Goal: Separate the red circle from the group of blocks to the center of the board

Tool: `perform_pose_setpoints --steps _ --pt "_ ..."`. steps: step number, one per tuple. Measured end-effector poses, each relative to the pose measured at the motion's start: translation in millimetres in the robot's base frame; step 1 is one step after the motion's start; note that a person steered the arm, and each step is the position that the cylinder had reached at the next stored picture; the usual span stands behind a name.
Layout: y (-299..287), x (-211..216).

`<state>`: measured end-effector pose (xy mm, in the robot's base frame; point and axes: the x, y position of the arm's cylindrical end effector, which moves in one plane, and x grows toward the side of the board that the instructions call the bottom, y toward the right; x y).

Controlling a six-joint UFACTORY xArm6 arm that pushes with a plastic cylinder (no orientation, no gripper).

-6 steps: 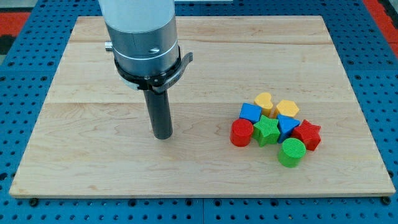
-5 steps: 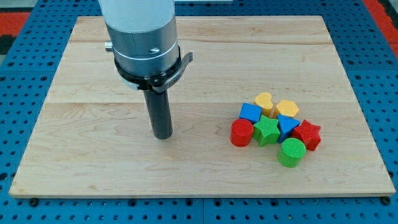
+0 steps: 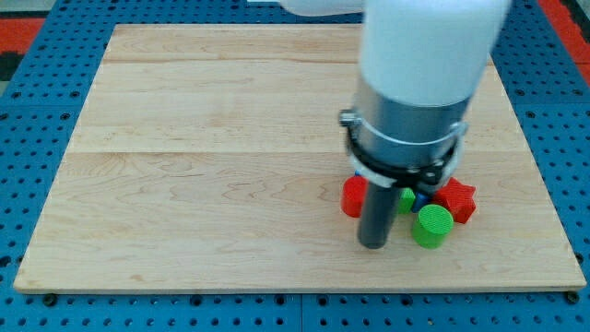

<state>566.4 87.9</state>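
Observation:
The red circle [image 3: 351, 197] sits at the left edge of the block group, at the view's lower right of the wooden board [image 3: 184, 166]. My tip [image 3: 372, 243] stands just below and to the right of it, between it and the green circle [image 3: 431, 225]. The rod hides part of the red circle and most of the green star [image 3: 406, 197]. A red star [image 3: 457, 200] lies at the group's right. A sliver of a blue block [image 3: 419, 197] shows. The arm's body hides the other blocks behind it.
The board rests on a blue pegboard [image 3: 37, 111]. The arm's grey collar [image 3: 406, 138] hangs over the group. The board's bottom edge runs close below my tip.
The arm has moved from the board's left centre to the right and down. My tip now stands at the group's lower left edge. The visible blocks have not shifted.

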Motion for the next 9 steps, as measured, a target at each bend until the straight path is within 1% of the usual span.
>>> perform_pose_setpoints --steps 1,2,4,5,6,7,8,9 --pt "14 -16" --pt "-2 -38" --pt "-71 -75" --pt "-116 -83" --pt "-142 -100" --pt "-159 -132" --pt "-202 -152" --pt "-208 -167"
